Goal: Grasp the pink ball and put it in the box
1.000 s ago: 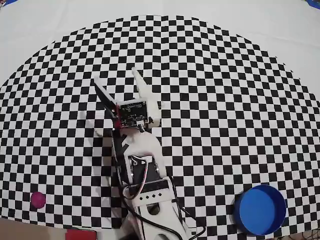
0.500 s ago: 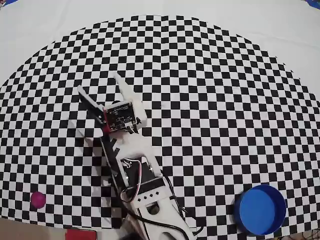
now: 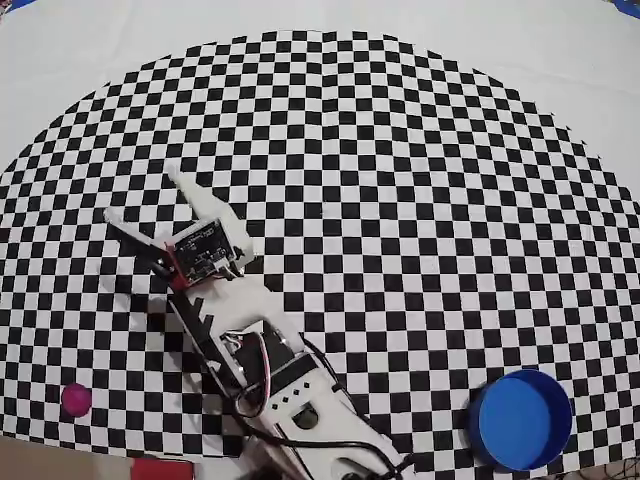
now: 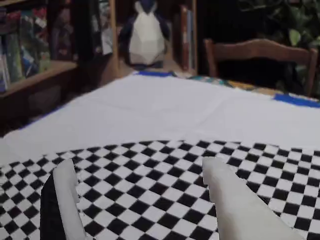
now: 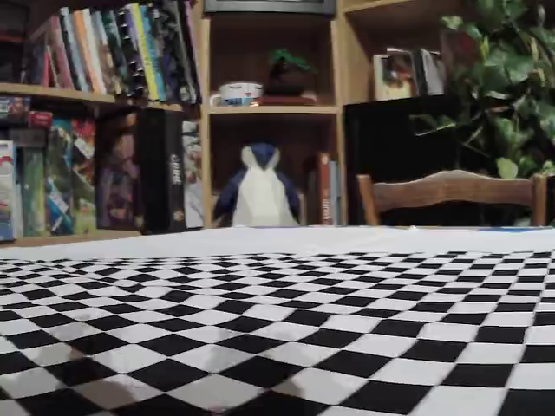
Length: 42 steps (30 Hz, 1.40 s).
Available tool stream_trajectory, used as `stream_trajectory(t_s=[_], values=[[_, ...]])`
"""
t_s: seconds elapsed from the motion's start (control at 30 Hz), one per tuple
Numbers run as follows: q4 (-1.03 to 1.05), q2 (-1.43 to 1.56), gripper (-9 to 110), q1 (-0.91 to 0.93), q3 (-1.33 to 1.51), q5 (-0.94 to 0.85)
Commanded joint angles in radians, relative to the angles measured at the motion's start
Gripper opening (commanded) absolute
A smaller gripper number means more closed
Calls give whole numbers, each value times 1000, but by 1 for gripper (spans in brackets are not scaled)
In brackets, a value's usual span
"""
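Pincer: the gripper [image 3: 140, 197] stands wide open in the overhead view, its two white fingers splayed in a V toward the upper left of that view, one fingertip [image 3: 178, 179] higher and the other lower and further left.
Pincer's hold: nothing lies between the fingers; only the checkered cloth [image 3: 400, 180] shows in the gap. The wrist view agrees, with the gripper [image 4: 137, 170] spread over bare black and white squares and one finger [image 4: 225, 195] at right, the other at left.
Pincer's contact: the fingertips do not touch the cloth but hang well above it.
Pink ball: the pink ball [image 3: 76, 398] rests on the cloth near the lower left edge of the overhead view, well apart from the gripper, behind it and off to the side the lower finger is on. It does not show in the wrist view.
Box: the box [image 3: 521, 420], a round blue tub, sits at the lower right of the overhead view, far behind the gripper on the opposite side of the arm [image 3: 260, 350] from the ball. It looks empty.
Background: the fixed view shows the checkered cloth, a bookshelf [image 5: 104, 113], a penguin toy [image 5: 259, 188] and a wooden chair [image 5: 451, 192].
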Motion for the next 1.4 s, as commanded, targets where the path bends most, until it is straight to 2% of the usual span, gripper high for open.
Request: stream_trajectory(t_s=[0.0, 1.37], values=[[-11, -12, 29, -46, 6, -6], [0, -18, 29, -442, 6, -5]])
